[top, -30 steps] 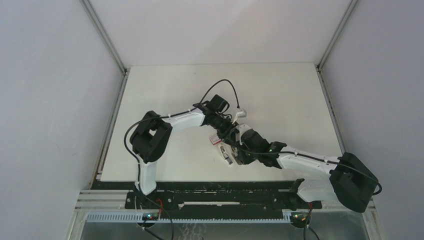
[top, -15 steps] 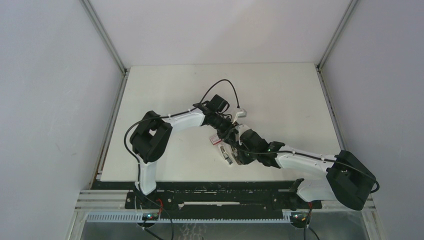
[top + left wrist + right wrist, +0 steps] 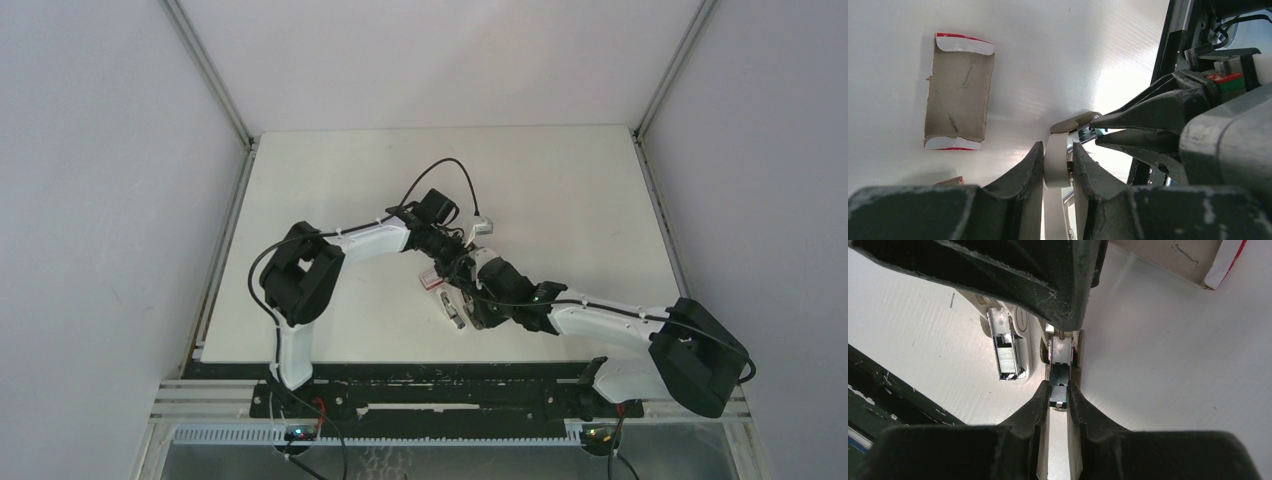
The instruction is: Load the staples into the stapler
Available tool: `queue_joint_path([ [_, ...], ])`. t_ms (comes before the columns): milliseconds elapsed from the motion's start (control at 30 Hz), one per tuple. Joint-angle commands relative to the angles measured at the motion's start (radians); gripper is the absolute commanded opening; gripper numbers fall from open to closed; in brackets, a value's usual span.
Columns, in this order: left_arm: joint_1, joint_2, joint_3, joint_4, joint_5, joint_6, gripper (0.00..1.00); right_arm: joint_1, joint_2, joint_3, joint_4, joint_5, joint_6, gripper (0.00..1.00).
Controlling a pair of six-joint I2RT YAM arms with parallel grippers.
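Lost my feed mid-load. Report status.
Left gripper shut on stapler, white body. Right gripper pinching staples at its metal end. Staples sit in chrome channel alongside. Open red-and-white box lies apart, nothing blocking.

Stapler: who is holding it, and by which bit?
Only the left gripper holds it. The left gripper squeezes the white body of the stapler; the right gripper pinches the staples at its end.
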Motion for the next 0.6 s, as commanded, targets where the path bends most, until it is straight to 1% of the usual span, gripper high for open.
queue_joint_path([
  [0, 0.005, -0.011, 0.022, 0.028, 0.029, 0.001, 0.28, 0.010, 0.028, 0.017, 0.021, 0.035, -0.013, 0.10],
  [300, 0.006, -0.013, 0.021, 0.030, 0.029, 0.002, 0.29, 0.021, 0.028, 0.022, -0.007, 0.077, -0.012, 0.11],
  [567, 0.006, -0.015, 0.019, 0.029, 0.028, 0.006, 0.25, 0.028, 0.037, 0.036, -0.033, 0.103, -0.024, 0.10],
])
